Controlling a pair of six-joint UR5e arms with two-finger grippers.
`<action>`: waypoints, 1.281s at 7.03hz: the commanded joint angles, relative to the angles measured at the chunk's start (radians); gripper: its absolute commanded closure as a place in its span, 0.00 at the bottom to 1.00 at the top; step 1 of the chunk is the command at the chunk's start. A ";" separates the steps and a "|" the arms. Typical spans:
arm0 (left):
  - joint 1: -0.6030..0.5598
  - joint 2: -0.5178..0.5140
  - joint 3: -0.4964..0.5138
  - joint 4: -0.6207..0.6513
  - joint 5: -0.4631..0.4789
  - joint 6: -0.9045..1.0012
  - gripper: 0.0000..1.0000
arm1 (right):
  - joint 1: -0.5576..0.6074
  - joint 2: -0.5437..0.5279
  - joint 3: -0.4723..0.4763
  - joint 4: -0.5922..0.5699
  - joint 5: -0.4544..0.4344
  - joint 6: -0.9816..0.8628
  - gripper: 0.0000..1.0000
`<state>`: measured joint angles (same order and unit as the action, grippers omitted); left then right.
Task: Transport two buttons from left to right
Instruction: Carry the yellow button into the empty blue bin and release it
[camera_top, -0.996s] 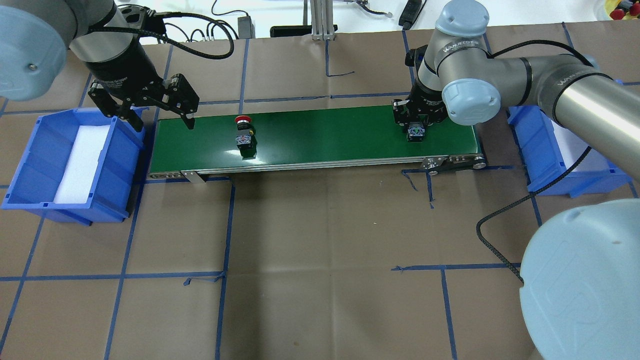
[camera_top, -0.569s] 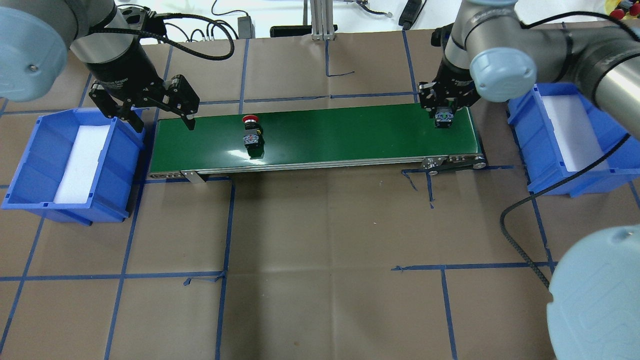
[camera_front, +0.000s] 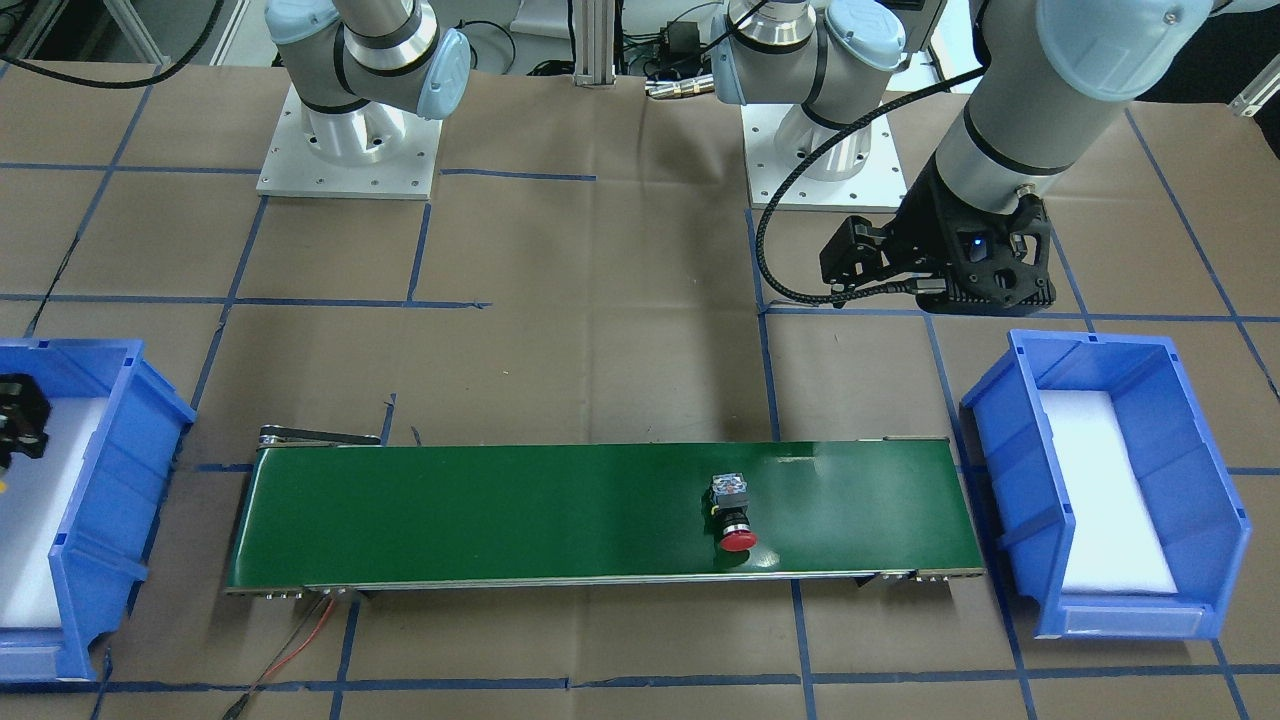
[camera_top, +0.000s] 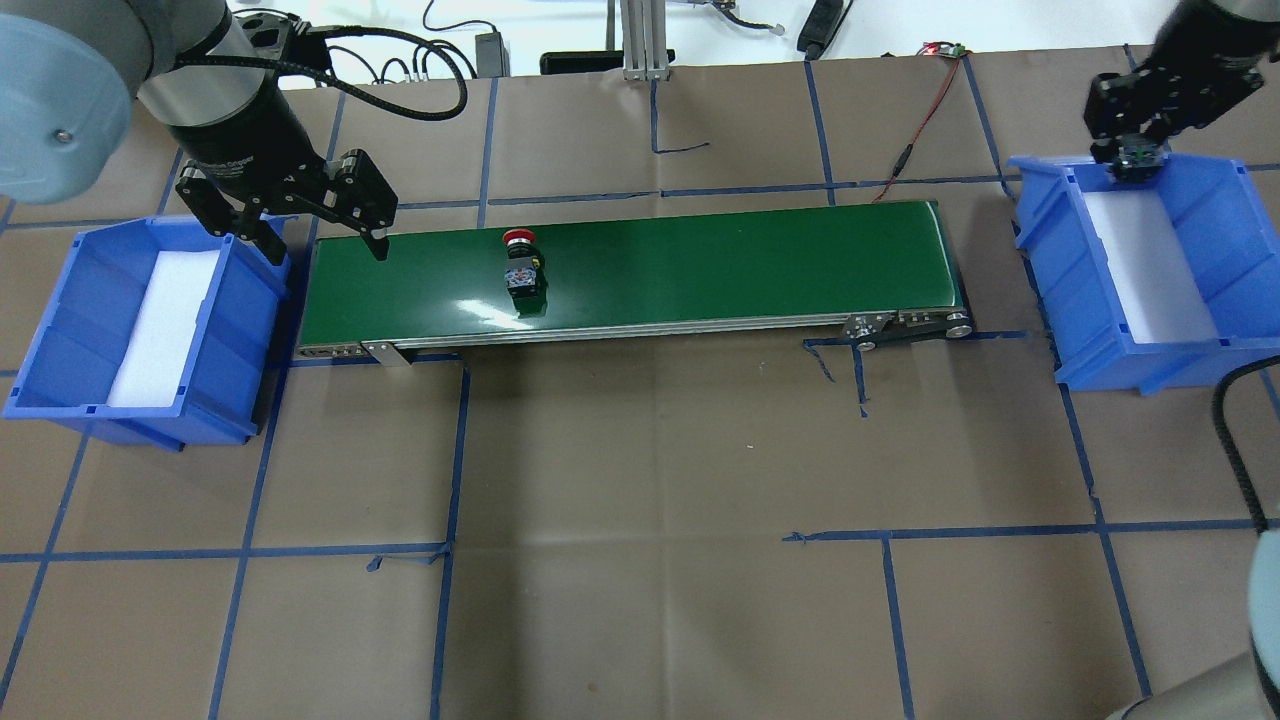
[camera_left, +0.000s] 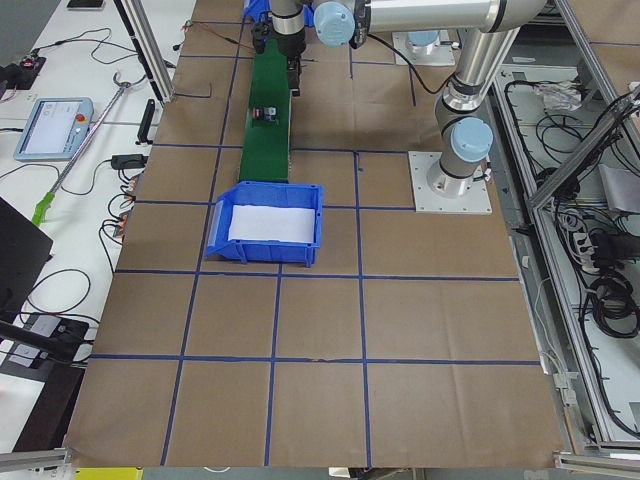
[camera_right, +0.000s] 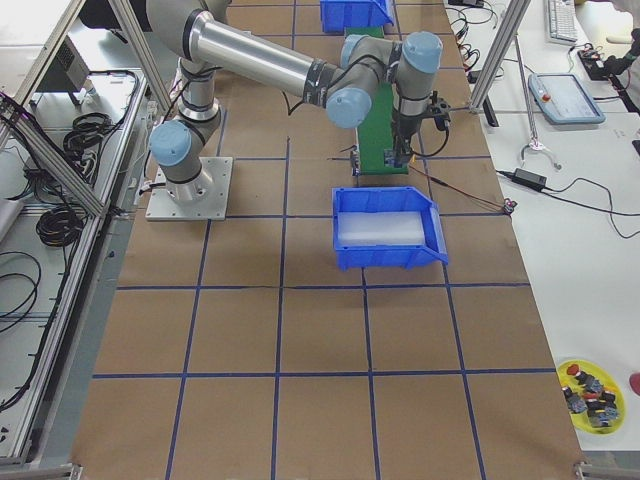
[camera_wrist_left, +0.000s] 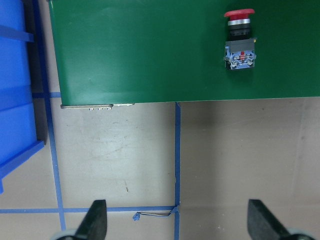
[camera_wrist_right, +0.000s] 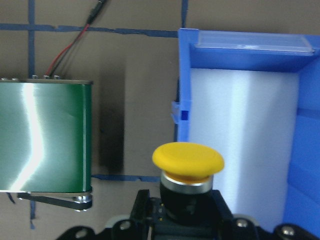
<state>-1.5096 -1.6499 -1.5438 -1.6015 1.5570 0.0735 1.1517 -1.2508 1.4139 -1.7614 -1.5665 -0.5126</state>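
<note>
The red button lies on its side on the green conveyor belt, left of the middle; it also shows in the left wrist view and the front view. My left gripper is open and empty over the table just in front of the belt's left part, well left of the red button. My right gripper is shut on the yellow button and holds it above the far end of the right blue bin, its cap over the bin's near wall and white foam.
A second blue bin with a white foam liner stands left of the belt, under the left arm. A red and black wire runs behind the belt's right end. Blue tape lines cross the brown table.
My right gripper has carried the yellow button off the belt's right end to above the right bin. The red button has travelled a little to the right on the belt. The left gripper has not moved.
</note>
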 joint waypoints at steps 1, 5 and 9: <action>0.000 -0.001 0.001 0.000 0.000 0.003 0.00 | -0.108 0.066 0.014 -0.012 -0.004 -0.176 0.98; 0.003 -0.002 0.004 0.000 0.000 0.005 0.00 | -0.152 0.076 0.273 -0.280 0.003 -0.190 0.98; 0.003 -0.004 0.007 0.000 0.000 0.005 0.00 | -0.150 0.077 0.384 -0.333 -0.012 -0.188 0.92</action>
<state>-1.5064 -1.6526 -1.5377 -1.6015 1.5570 0.0782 1.0011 -1.1753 1.7813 -2.0901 -1.5719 -0.7025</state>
